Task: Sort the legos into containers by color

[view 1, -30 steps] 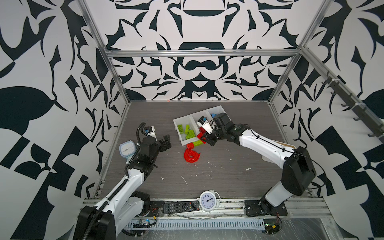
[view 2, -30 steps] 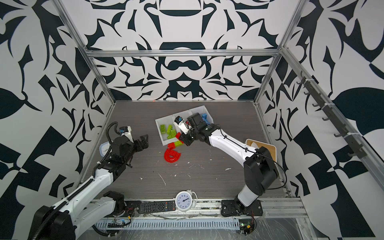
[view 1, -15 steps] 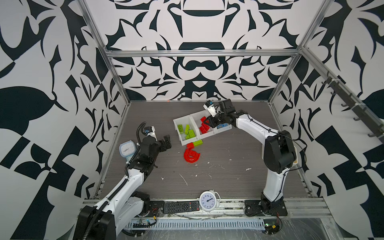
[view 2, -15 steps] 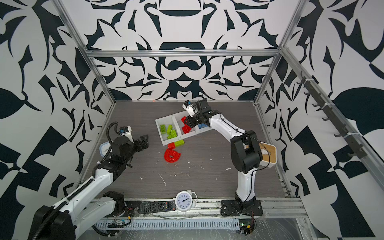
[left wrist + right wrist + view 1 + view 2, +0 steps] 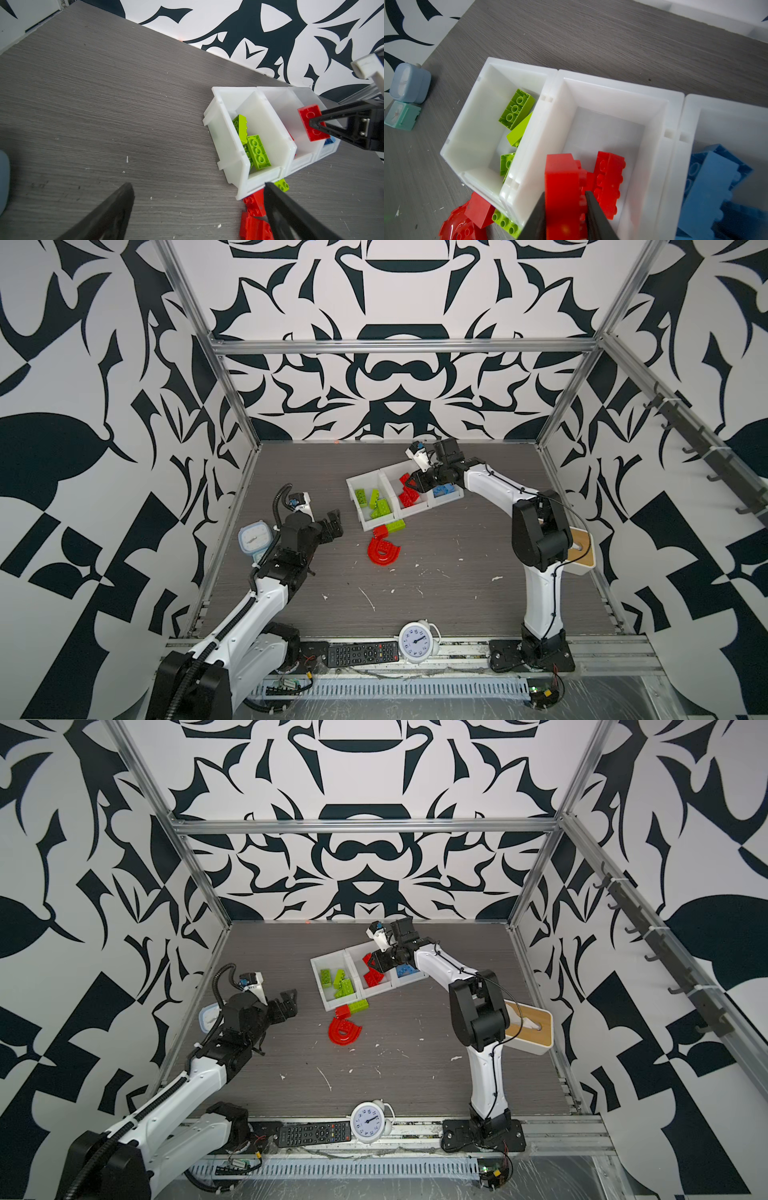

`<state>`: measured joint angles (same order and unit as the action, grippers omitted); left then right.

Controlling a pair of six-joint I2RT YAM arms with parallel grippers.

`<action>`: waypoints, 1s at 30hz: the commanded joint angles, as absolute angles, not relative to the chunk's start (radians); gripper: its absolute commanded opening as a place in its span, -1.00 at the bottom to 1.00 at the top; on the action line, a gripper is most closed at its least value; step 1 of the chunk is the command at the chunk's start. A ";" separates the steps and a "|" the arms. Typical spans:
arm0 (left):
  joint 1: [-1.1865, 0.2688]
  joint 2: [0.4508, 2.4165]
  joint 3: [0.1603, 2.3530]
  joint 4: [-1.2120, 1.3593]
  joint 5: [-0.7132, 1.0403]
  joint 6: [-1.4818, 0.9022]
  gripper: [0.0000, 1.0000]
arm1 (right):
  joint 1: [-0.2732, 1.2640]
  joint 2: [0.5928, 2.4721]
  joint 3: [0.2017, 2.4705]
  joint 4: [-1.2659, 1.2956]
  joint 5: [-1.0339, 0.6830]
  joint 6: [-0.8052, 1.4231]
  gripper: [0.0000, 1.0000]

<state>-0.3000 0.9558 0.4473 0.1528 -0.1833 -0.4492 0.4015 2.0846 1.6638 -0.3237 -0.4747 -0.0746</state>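
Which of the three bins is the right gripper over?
The middle bin, the one holding red bricks; the green-filled bin and blue-filled bin flank it. The right gripper holds a red brick above it.

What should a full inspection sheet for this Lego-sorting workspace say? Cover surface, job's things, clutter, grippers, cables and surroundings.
Surface: grey wood-grain tabletop, strewn with white scraps.
Job's things: three joined white bins; green bricks in one end bin, red bricks in the middle, blue bricks at the other end; loose red brick, loose green brick and red arch on the table before them.
Clutter: round white clock, black remote, blue square clock, tissue box.
Grippers: left gripper open, empty; right gripper pinches the held red brick in its fingers over the middle bin.
Cables: corrugated hose on left arm; thin cable along right arm.
Surroundings: patterned walls, aluminium frame.
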 commanded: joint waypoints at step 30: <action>-0.283 0.898 0.397 0.168 -0.230 -0.489 1.00 | 0.860 1.686 1.320 -0.455 -0.192 -0.041 0.14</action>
<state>-0.2920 0.9146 0.4168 0.1532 -0.2108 -0.4702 0.8326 1.6669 1.3041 -0.4118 -0.2264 -0.0635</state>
